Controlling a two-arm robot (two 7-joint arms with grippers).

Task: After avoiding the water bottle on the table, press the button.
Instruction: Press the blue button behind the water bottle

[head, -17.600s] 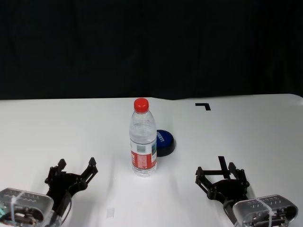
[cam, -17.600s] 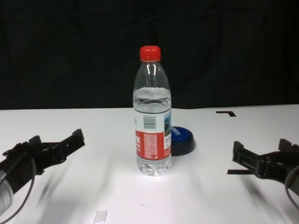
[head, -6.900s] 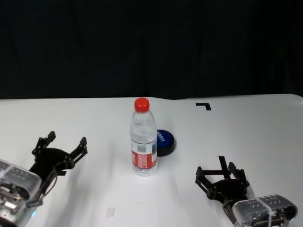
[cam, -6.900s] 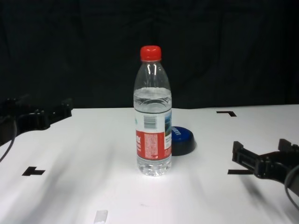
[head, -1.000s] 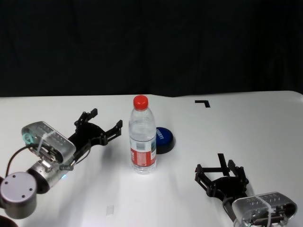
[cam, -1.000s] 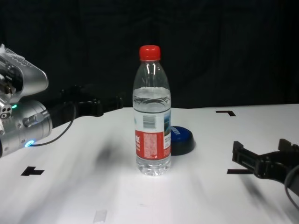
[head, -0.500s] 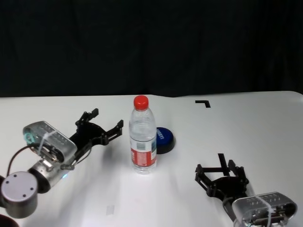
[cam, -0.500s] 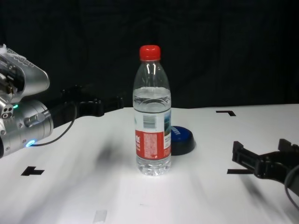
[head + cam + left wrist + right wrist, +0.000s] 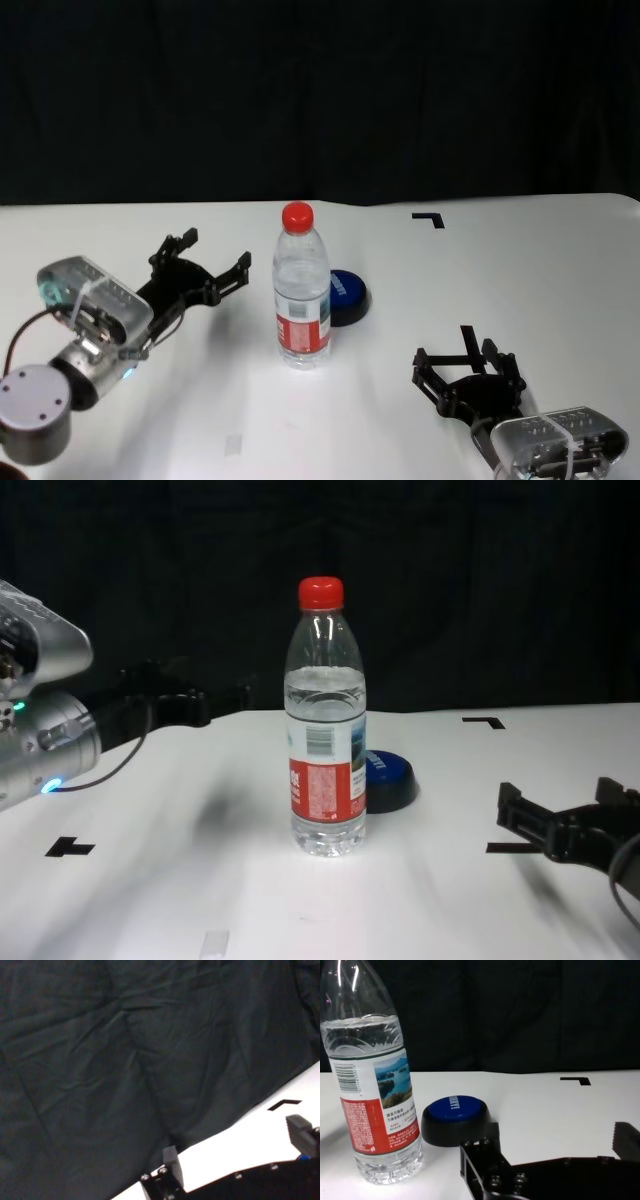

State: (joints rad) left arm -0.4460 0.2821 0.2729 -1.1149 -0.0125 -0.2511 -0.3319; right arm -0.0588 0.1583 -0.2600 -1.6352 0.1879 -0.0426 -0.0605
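The water bottle (image 9: 302, 290) (image 9: 325, 740) (image 9: 375, 1085) stands upright mid-table, clear with a red cap. Just behind it to the right sits the button (image 9: 347, 297) (image 9: 392, 780) (image 9: 456, 1120), a low dark blue dome that the bottle partly hides in the head view. My left gripper (image 9: 215, 250) (image 9: 190, 695) (image 9: 235, 1145) is open, raised over the table (image 9: 500, 280) to the left of the bottle and apart from it. At the near right, my right gripper (image 9: 458, 358) (image 9: 560, 798) (image 9: 550, 1142) rests open and holds nothing.
A black tape corner mark (image 9: 428, 220) (image 9: 284, 1105) lies far right of the button. A black L-shaped mark (image 9: 68, 847) is at the near left, and a small white tag (image 9: 233, 447) lies near the front edge. A black curtain backs the table.
Over the earlier frames the left arm rose from the near left and came in beside the bottle. In the last half second its gripper has shifted slightly left, away from the bottle. The right arm is still.
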